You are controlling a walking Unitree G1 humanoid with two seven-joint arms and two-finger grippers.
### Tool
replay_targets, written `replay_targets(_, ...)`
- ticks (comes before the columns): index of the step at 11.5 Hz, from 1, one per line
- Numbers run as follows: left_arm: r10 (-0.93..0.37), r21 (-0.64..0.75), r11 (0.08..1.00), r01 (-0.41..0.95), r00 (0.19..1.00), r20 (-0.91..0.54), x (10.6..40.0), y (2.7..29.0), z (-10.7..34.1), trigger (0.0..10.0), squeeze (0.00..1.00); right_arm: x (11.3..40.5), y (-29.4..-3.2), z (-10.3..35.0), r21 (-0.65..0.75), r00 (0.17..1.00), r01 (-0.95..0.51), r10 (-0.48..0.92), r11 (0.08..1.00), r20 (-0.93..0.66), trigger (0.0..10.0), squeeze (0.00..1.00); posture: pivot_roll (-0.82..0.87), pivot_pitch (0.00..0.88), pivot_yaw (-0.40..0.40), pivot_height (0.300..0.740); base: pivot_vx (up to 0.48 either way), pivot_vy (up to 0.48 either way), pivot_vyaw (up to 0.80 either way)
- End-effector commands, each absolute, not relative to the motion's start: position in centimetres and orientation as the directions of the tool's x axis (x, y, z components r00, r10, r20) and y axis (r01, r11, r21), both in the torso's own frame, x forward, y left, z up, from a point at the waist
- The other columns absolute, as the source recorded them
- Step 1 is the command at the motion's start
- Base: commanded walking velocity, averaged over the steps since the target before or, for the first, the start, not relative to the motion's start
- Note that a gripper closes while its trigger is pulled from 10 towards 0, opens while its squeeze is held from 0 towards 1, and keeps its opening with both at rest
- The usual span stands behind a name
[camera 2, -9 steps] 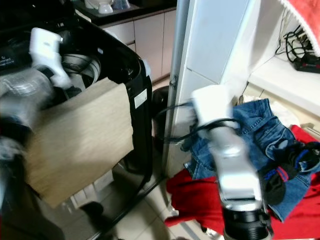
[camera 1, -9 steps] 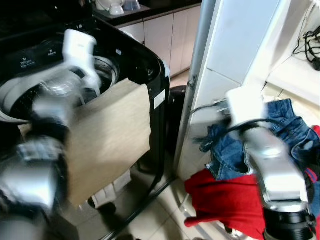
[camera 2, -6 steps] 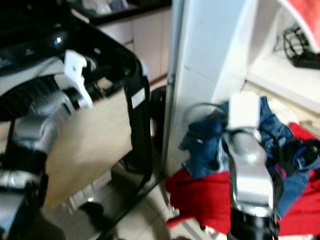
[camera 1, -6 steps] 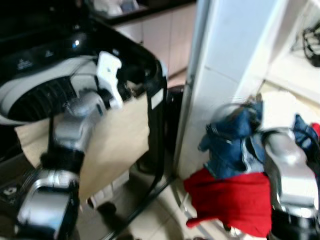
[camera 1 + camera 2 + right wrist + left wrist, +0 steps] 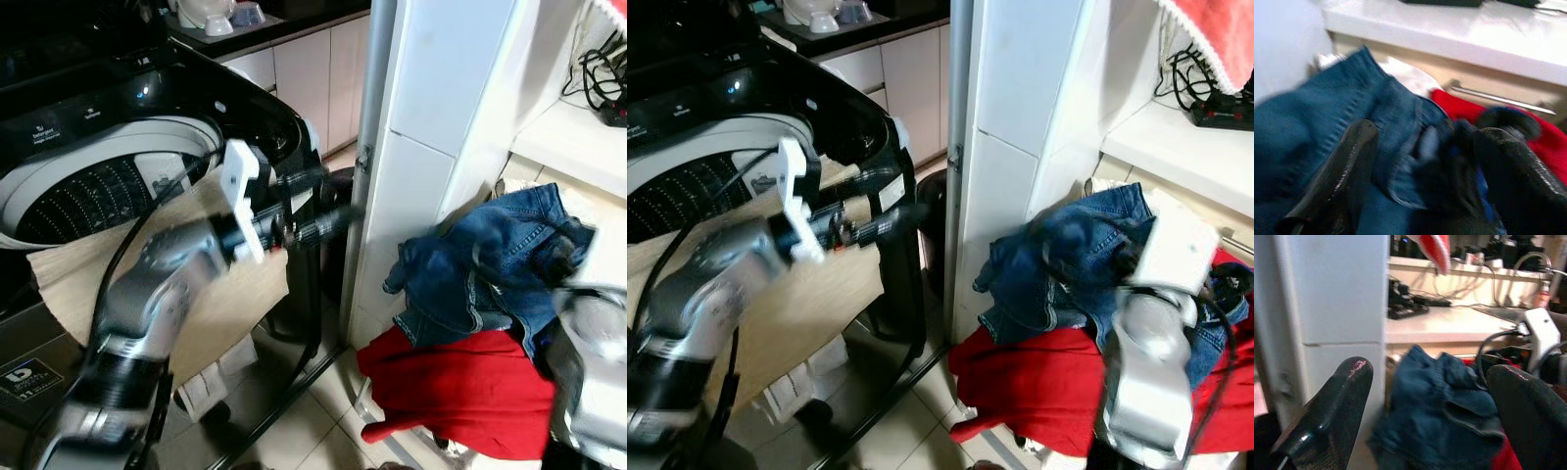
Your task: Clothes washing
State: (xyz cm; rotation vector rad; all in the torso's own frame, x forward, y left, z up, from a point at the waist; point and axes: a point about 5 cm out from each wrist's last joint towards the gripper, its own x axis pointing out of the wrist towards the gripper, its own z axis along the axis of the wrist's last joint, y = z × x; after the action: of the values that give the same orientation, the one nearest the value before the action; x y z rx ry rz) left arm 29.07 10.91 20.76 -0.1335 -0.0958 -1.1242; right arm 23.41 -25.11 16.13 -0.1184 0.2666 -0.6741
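Over on the left stands the washing machine [image 5: 147, 147], top-loading, its lid up and the drum bare to the room, ready to be fed. A tan cloth [image 5: 225, 294] hangs over its front edge, just beneath the left gripper [image 5: 318, 211], draped there and not dropped in. That gripper reaches out level past the machine's corner, fingers apart and holding nothing; through its wrist camera the blue jeans [image 5: 1440, 401] lie straight ahead between the two fingers, so it looks aimed at the laundry rather than at the drum. A white tiled pillar [image 5: 431, 147] stands between it and the pile.

Beyond the pillar the clothes are heaped on a raised support: the jeans on top, a red garment [image 5: 460, 387] under them. The right gripper [image 5: 1420, 161] is down in this heap, its fingers spread to either side of a dark bundle [image 5: 1449, 161] resting on the denim. The picture is blurred, so whether they touch it yet I cannot say; I'd judge it is about to take that piece. Behind it runs a white counter [image 5: 1176, 147] with cables on it.
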Motion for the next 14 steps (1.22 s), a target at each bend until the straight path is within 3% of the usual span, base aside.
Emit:
replay_targets(1,-0.902,-0.064,0.403,0.913,0.408,0.141,28.5,10.7,21.1,10.0,0.0,23.0,-25.7,16.2,-0.175,0.737,0.617,-0.641,0.767,-0.212,10.0,1.0,-0.1,0.0,0.057,0.74,0.0,0.0,0.0)
replay_targets(3,-0.911,-0.087,0.383,0.92,0.391,0.127,27.8,10.5,21.1,10.0,0.0,22.7,-26.4,15.6,-0.139,0.722,0.632,-0.644,0.763,-0.253,10.0,1.0,-0.09,0.0,0.051,0.74,0.0,0.0,0.0)
replay_targets(4,-0.923,-0.096,0.36,0.928,0.369,0.111,27.2,10.5,21.1,10.0,0.0,22.5,-26.8,15.2,-0.112,0.722,0.625,-0.627,0.773,-0.292,10.0,0.7,-0.08,0.0,0.042,0.74,0.0,0.0,0.0)
replay_targets(5,-0.936,-0.1,0.331,0.938,0.34,0.089,26.7,10.5,21.0,10.0,0.0,22.4,-27.6,15.1,-0.12,0.727,0.61,-0.613,0.784,-0.311,10.0,0.0,-0.08,0.0,0.037,0.74,0.0,0.0,0.0)
replay_targets(12,-0.963,-0.148,0.256,0.955,0.265,0.049,25.0,10.5,20.5,10.0,0.0,20.2,-28.4,13.2,0.025,0.665,0.662,-0.571,0.749,-0.481,10.0,0.0,-0.08,0.0,0.01,0.74,0.0,0.0,0.0)
replay_targets(13,-0.962,-0.148,0.258,0.955,0.268,0.046,25.0,10.5,20.6,10.0,0.0,20.4,-28.3,13.1,0.039,0.668,0.657,-0.558,0.753,-0.493,4.4,0.0,-0.08,0.0,0.008,0.74,0.0,0.0,0.0)
replay_targets(14,-0.968,-0.158,0.24,0.958,0.248,0.039,24.7,10.5,20.6,10.0,0.0,20.8,-28.0,13.2,0.059,0.681,0.646,-0.539,0.761,-0.495,0.0,0.0,-0.08,0.0,0.011,0.74,0.0,0.0,0.0)
